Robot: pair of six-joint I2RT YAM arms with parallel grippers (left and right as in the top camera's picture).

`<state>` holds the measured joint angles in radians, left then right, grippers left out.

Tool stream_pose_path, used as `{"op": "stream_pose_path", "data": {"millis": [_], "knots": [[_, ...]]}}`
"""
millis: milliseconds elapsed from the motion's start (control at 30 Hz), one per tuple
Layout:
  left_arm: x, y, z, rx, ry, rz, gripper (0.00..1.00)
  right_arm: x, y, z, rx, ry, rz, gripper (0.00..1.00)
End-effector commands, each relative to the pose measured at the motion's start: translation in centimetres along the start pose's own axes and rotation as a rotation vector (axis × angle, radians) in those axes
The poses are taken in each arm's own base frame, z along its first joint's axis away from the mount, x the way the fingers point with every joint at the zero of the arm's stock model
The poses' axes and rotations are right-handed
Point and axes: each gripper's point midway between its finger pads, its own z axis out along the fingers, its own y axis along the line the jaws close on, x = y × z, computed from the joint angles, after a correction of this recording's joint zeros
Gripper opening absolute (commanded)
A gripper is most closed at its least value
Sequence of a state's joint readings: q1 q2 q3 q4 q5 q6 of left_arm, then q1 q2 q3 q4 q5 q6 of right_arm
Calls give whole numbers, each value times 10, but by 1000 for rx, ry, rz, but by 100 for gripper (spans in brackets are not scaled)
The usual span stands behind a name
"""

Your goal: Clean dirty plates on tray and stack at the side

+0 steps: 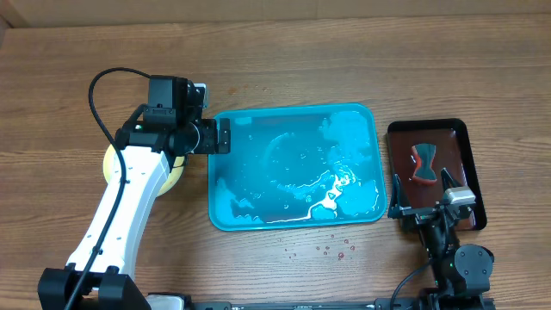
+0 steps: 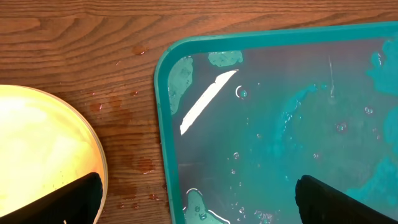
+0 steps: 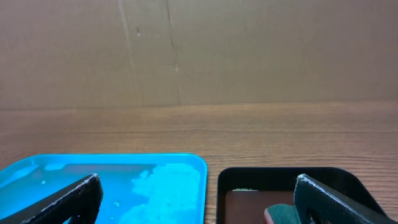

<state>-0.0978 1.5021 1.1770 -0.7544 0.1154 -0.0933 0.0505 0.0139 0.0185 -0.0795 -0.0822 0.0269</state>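
The turquoise tray (image 1: 293,168) lies at the table's middle, wet with foam and water and with no plate on it. It also shows in the left wrist view (image 2: 280,124) and the right wrist view (image 3: 106,180). A pale yellow plate (image 1: 176,176) lies on the table left of the tray, mostly hidden under my left arm; the left wrist view shows its rim (image 2: 37,149). I cannot tell whether other plates lie under it. My left gripper (image 1: 219,136) is open and empty above the tray's left edge. My right gripper (image 1: 424,205) is open and empty by the dark tray.
A small dark brown-black tray (image 1: 430,172) stands right of the turquoise tray and holds a dark sponge (image 1: 424,164), also seen in the right wrist view (image 3: 283,214). Water drops (image 1: 331,250) dot the wood in front of the turquoise tray. A cardboard wall (image 3: 199,50) stands behind.
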Motion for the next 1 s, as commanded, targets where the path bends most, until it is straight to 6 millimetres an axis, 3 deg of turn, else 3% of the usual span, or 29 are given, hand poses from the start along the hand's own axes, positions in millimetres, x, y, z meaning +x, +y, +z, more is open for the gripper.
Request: {"op": "stream_pose_path", "data": {"millis": [0,500,633,767,867,967], "knots": [[-4,0,0,-3,-6,25,100,2,3,0,-14,-2,6,100],[-4,0,0,-3,-6,25,100,2,3,0,-14,-2,6,100],[5,7,-5,-44,24,22,100,2,3,0,-14,-2,6,100],[-19,6,-40,-58,-138,46,100,2,3,0,-14,-2,6,100],[-42,7,-81,-61,-363,58,100,2,3,0,-14,-2,6,100],[-46,16,-116,-65,-578,46,100,2,3,0,-14,-2,6,100]]}}
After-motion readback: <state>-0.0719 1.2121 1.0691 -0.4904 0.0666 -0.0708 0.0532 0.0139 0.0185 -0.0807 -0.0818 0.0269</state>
